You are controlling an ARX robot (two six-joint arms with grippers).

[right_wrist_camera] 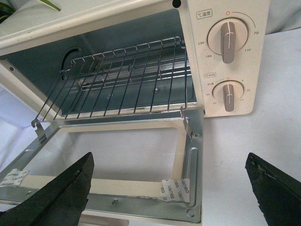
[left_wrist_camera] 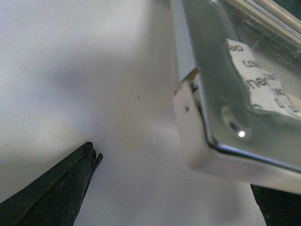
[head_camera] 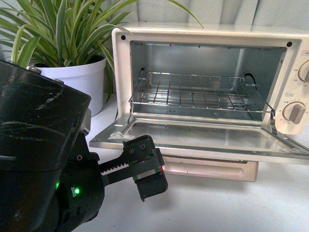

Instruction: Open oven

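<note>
The cream-white oven (head_camera: 203, 36) stands on the white table with its glass door (head_camera: 203, 140) folded most of the way down, showing the wire rack (head_camera: 193, 94) inside. Two round knobs (head_camera: 293, 112) sit on its right panel. My left gripper (head_camera: 145, 176) is open and empty, just below and in front of the door's left corner (left_wrist_camera: 193, 136); its fingers (left_wrist_camera: 56, 188) straddle that corner without touching it. My right gripper (right_wrist_camera: 174, 188) is open and empty above the door's right front corner (right_wrist_camera: 188, 207), facing the rack (right_wrist_camera: 122, 75) and knobs (right_wrist_camera: 228, 42). The bar handle shows under the door.
A potted spider plant in a white pot (head_camera: 79, 79) stands left of the oven, behind my left arm (head_camera: 38, 154). Pieces of white tape (right_wrist_camera: 171, 188) stick to the door's inner frame. White tabletop (head_camera: 217, 208) lies in front of the oven.
</note>
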